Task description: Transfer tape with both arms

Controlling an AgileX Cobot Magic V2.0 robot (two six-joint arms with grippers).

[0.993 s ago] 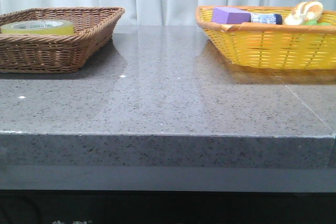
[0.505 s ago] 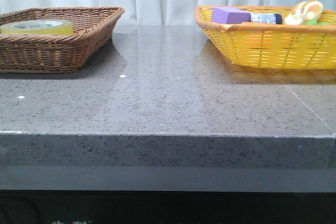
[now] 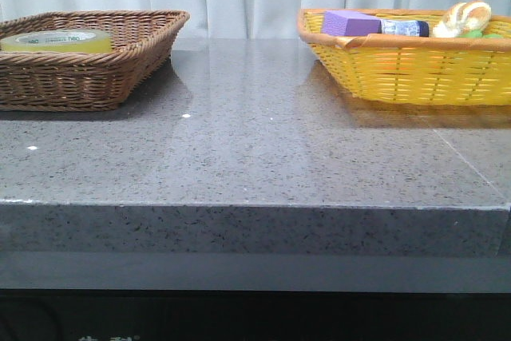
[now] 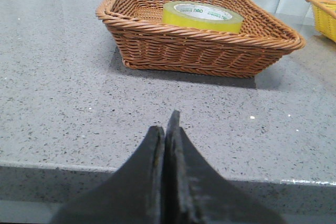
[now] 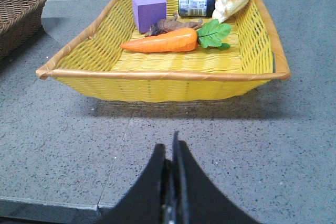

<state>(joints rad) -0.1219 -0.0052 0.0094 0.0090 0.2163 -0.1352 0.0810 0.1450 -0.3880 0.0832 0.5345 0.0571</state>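
The left gripper (image 4: 167,129) has its fingers pressed together on nothing, hanging over the desk's (image 3: 263,149) near edge. The right gripper (image 5: 172,153) is likewise closed and empty, near that same edge. The tape (image 4: 202,17) lies flat inside the brown wicker basket (image 4: 157,45) at the far left corner, well apart from both grippers.

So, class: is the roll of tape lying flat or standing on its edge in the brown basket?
Flat. The tape lies in the brown basket with its white core ring facing up and its yellow side wall running around it.
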